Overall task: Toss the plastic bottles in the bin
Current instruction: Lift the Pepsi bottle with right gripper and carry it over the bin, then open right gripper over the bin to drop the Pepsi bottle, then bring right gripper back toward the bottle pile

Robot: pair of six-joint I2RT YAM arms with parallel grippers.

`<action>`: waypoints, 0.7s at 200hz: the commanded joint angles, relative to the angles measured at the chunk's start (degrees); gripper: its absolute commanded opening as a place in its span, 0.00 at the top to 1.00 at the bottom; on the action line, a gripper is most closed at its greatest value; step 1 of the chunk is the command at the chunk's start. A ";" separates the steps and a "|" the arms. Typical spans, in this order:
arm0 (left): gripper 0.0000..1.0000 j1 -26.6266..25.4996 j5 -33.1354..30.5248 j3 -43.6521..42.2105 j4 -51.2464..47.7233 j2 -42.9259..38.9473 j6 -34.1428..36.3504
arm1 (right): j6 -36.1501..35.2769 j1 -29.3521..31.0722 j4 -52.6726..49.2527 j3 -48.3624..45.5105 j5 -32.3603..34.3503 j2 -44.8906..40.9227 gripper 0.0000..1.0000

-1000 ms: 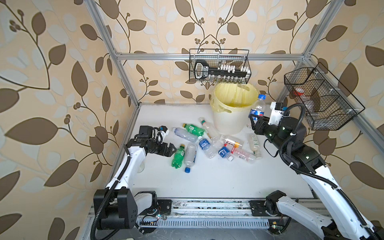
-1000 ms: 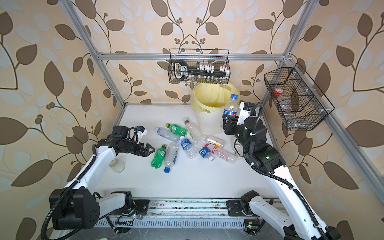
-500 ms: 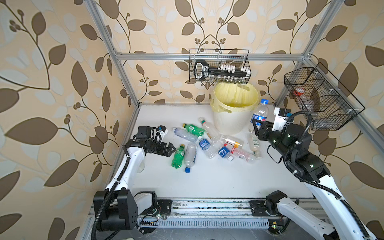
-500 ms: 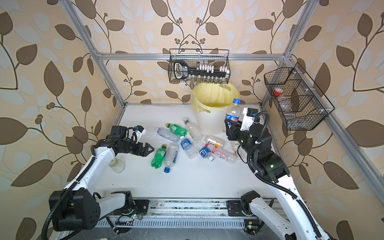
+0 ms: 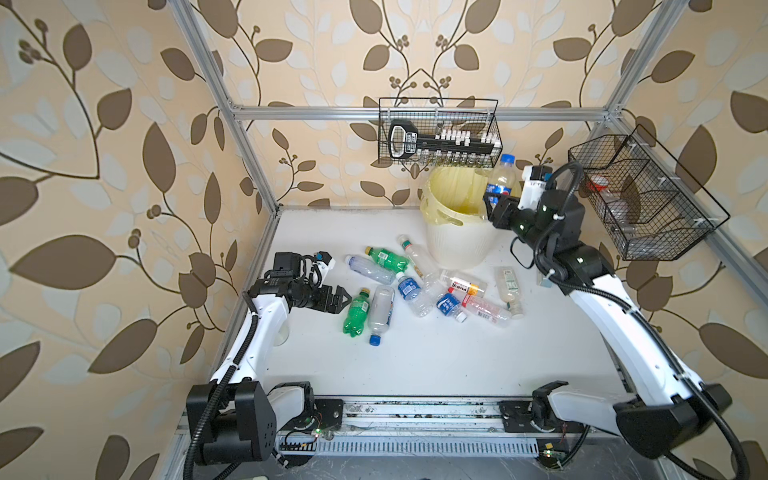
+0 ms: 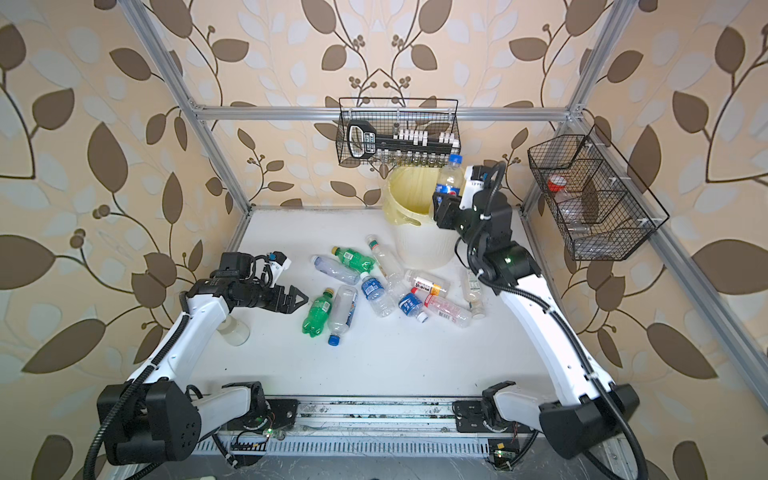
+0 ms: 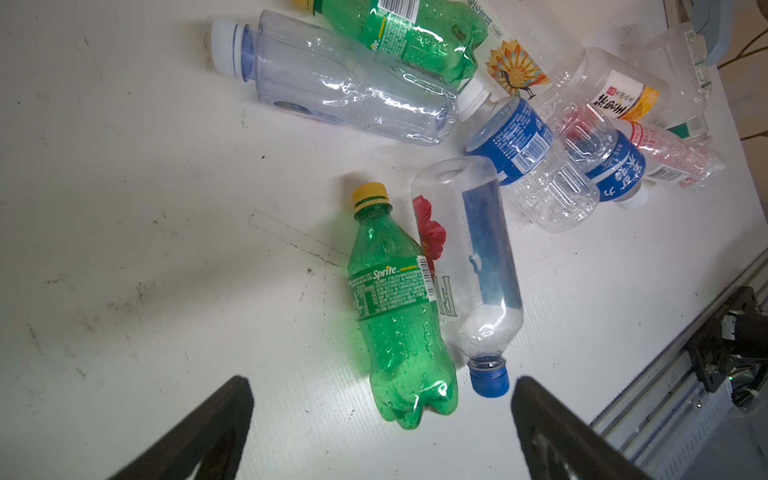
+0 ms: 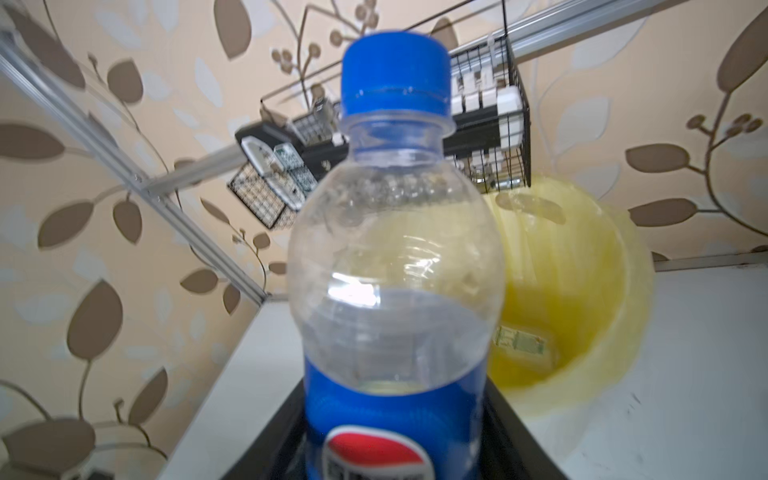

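Progress: early, by my reading. About ten loose bottles lie on their sides in a cluster on the table, in front of the bin.
In the bin: the right wrist view looks down into the yellow liner, and a labelled item at the bottom is probably one bottle already in. Little else shows there.
Left to do: the bottle in hand, then the whole cluster, as far as both top views show.
Pepsi bottle: upright, blue cap up, part full of clear liquid. It is at the right side of the bin's rim, level with the mouth and overlapping it in both top views.
Right gripper: one black finger sits on each side of the bottle's lower blue label, with the bottle standing between them. They clamp it, and it is held up off the table.
Left gripper: fingers spread wide and empty, low over the table at the cluster's left edge.
Green bottle: lies just ahead of the left fingers, base toward them and yellow cap away, not touched. A clear bottle with a blue cap lies against its side.
Next candidate: the green bottle, judging by where the left gripper is aimed.
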 commanded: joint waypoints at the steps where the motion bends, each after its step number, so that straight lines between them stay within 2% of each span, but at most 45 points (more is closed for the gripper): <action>1: 0.01 0.53 2.15 1.33 -0.96 -2.03 1.09 | 0.65 -3.01 -1.82 13.53 -1.02 9.25 0.08; 4: 0.01 0.48 2.07 1.39 -0.98 -2.08 1.07 | 0.80 -3.24 -3.36 15.43 -0.91 10.55 0.02; 7: 0.01 0.48 2.06 1.31 -0.93 -2.12 1.07 | 0.89 -3.29 -4.51 17.14 -0.72 11.67 0.00; 22: 0.01 0.54 1.71 1.31 -0.79 -2.21 1.06 | 1.24 -3.16 -8.06 21.46 1.15 14.18 0.00; 39: 0.01 0.48 1.45 1.22 -0.71 -2.30 1.12 | 1.26 -2.85 -7.45 19.63 0.48 11.90 0.00; 83: 0.01 0.59 1.09 1.13 -0.48 -2.30 1.06 | 2.30 -2.28 -0.06 1.39 -1.35 -4.70 0.00; 108: 0.01 0.79 0.14 1.30 -0.55 -2.39 1.03 | 4.58 -2.34 -0.74 -6.62 -1.44 -11.89 0.00; 140: 0.01 1.76 -0.44 1.09 -0.51 -2.56 1.16 | 6.19 -2.51 -1.45 -15.18 -4.82 -18.49 0.00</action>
